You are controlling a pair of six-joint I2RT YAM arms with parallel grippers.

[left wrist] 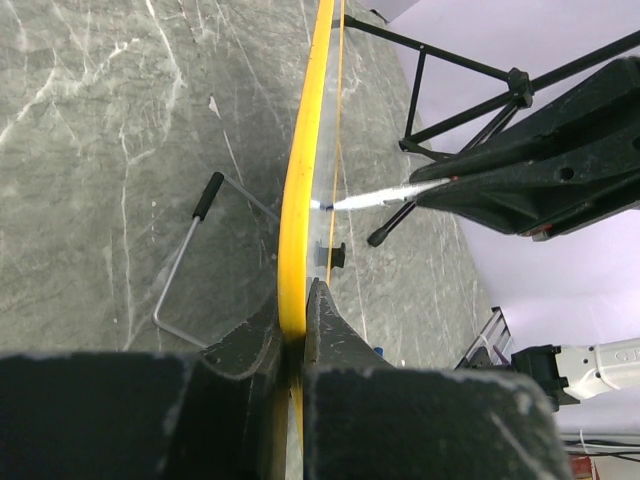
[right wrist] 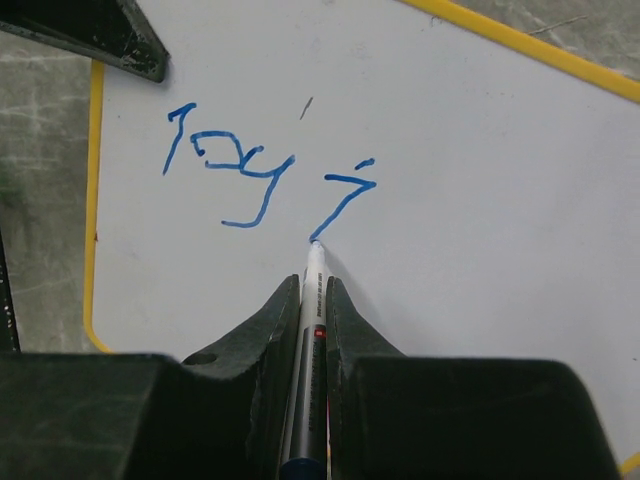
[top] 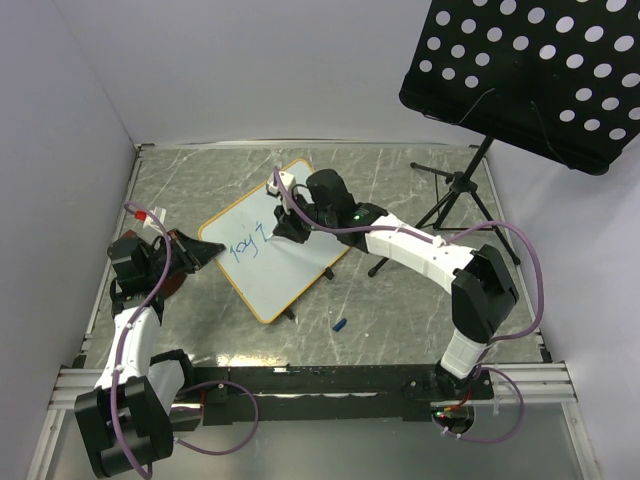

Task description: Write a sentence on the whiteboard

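Observation:
The whiteboard (top: 292,272), white with a yellow-orange frame, lies at an angle in the middle of the table. My left gripper (top: 207,252) is shut on its left edge; in the left wrist view the fingertips (left wrist: 295,320) pinch the yellow frame (left wrist: 298,190). My right gripper (right wrist: 313,285) is shut on a white marker (right wrist: 312,300) whose blue tip touches the board. The sentence (right wrist: 225,165) reads "Joy" in blue, followed by a short dash with a slanted stroke under it (right wrist: 345,200) that ends at the tip. The top view shows the same writing (top: 245,247) beside the right gripper (top: 283,222).
A black perforated music-stand panel (top: 530,70) hangs over the back right, its tripod legs (top: 455,190) standing on the table. A small blue cap (top: 339,325) lies in front of the board. A wire foot (left wrist: 185,270) sticks out beneath the board. Grey walls enclose the table.

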